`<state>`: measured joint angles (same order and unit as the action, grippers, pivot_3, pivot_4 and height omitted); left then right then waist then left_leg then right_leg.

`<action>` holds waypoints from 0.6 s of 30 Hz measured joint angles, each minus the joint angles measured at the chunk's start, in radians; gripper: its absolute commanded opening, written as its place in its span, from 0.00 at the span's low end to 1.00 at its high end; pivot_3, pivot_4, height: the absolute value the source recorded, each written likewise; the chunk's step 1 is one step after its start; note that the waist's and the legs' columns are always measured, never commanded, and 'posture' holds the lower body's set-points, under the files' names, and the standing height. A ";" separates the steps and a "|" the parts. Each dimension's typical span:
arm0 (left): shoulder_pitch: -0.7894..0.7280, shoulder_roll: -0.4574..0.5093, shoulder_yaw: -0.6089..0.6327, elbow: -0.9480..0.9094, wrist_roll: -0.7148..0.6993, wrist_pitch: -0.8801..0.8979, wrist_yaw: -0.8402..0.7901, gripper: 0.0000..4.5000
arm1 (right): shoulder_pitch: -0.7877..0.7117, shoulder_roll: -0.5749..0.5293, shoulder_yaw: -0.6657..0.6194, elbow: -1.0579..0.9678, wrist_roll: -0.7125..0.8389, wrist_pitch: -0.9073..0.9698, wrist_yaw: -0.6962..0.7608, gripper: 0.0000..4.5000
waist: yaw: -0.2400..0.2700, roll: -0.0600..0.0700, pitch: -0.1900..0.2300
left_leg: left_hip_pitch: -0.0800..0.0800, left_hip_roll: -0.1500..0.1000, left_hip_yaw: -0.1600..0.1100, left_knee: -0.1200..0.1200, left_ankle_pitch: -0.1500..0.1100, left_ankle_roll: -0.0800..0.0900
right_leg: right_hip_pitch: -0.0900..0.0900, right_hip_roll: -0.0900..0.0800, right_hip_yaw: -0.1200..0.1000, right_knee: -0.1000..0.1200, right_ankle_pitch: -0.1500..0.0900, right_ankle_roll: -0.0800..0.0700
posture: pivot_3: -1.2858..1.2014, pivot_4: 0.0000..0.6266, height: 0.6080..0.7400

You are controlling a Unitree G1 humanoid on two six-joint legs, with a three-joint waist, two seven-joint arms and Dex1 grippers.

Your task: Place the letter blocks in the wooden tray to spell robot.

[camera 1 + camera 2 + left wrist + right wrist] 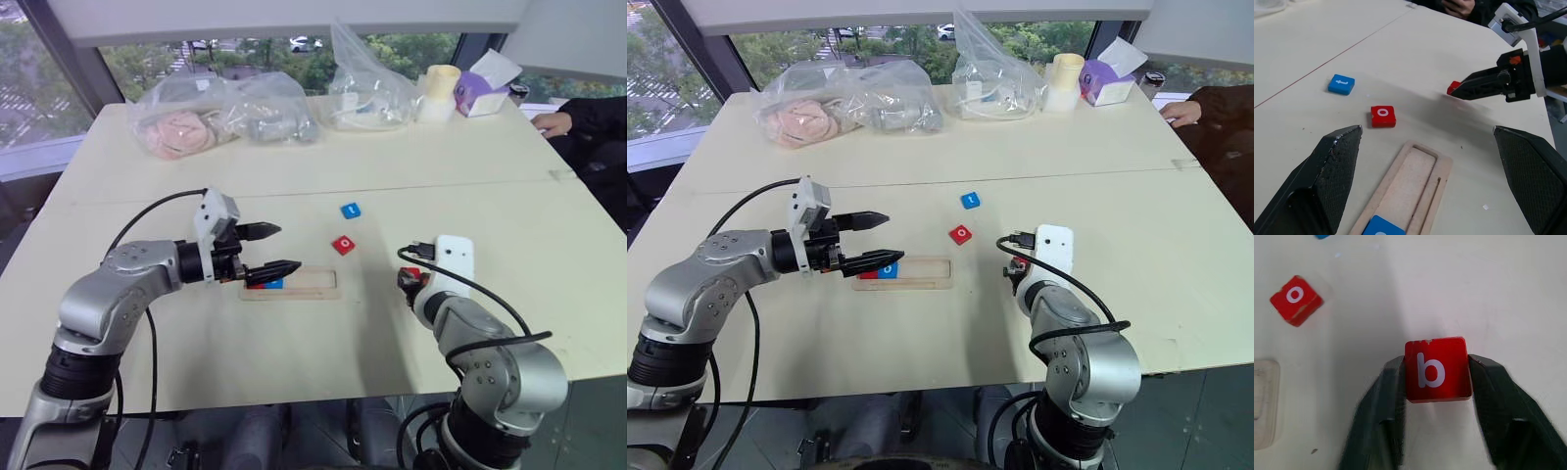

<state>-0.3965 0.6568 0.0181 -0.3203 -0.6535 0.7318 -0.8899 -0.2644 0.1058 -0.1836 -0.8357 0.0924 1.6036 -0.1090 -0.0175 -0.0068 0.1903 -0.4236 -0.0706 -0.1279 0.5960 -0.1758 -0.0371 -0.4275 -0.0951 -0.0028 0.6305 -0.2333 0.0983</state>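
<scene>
The wooden tray (315, 286) lies on the table in front of me. A red block (256, 284) and a blue o block (275, 283) sit at its left end, the red one's letter hidden. My left gripper (289, 249) hovers open just over that end. Beyond the tray lie a red o block (344, 245) and, farther back, a blue t block (351, 210). My right gripper (1437, 382) is to the right of the tray, low over the table. It is shut on a red b block (1436, 369), with a finger against each side.
Clear plastic bags (220, 119) of items, a pale cup (440, 91) and a purple tissue box (480, 93) line the table's far edge. A person's hand (554, 122) rests at the far right corner. Bare tabletop lies around the tray.
</scene>
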 measured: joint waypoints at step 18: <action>0.041 0.214 -0.006 -0.103 -0.038 0.047 -0.171 1.00 | 0.248 -0.794 0.035 0.217 0.183 -0.710 0.823 0.99 | 0.004 -0.001 0.001 | -0.002 0.000 0.009 0.000 -0.002 0.003 | 0.003 -0.003 -0.001 -0.005 -0.005 0.007 | 0.52 0.24 1.00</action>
<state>-0.3557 0.8705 0.0119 -0.4232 -0.6918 0.7793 -1.0610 -0.0163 -0.6885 -0.1491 -0.6183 0.2755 0.8931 0.7145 -0.0140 -0.0081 0.1917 -0.4252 -0.0709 -0.1192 0.5961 -0.1780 -0.0338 -0.4250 -0.0977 -0.0036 0.6255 -0.2381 0.1056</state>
